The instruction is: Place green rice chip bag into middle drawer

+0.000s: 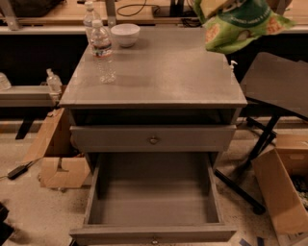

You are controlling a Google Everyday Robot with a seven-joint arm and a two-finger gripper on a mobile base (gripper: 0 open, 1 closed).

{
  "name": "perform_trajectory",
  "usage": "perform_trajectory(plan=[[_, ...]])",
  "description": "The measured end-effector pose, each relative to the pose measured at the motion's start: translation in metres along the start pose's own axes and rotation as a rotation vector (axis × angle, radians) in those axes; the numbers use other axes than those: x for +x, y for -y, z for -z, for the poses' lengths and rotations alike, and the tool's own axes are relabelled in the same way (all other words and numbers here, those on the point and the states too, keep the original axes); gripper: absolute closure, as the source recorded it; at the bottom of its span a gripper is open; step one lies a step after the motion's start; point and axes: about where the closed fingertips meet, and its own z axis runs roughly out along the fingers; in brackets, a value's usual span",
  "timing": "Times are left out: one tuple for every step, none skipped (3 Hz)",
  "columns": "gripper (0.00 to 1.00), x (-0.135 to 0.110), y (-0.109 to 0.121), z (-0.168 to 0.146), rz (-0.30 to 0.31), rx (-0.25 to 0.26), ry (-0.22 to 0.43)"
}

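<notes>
The green rice chip bag point(238, 26) hangs in the air at the top right, above the cabinet's far right corner. My gripper point(226, 4) is almost wholly cut off by the top edge; only a pale bit shows, shut on the bag's top. The middle drawer point(154, 211) is pulled wide open at the bottom of the view, its inside bare, with its knob point(154, 239) on the front edge. The like grey drawer front point(154, 139) above it is closed. The bag is well above and behind the open drawer.
Two water bottles point(102, 50) and a white bowl point(125, 33) stand on the cabinet top point(163, 77) at the back left. A black folding stand point(276, 86) is to the right. Cardboard boxes lie on the floor at the left point(57, 168) and right point(284, 187).
</notes>
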Motion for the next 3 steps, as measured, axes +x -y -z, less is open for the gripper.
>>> perform_trajectory(plan=[[1.00,0.033,0.022,0.020,-0.092,0.024,0.041],[1.00,0.033,0.022,0.019,-0.092,0.025,0.040],[1.00,0.046,0.020,0.011,-0.126,0.001,0.047]])
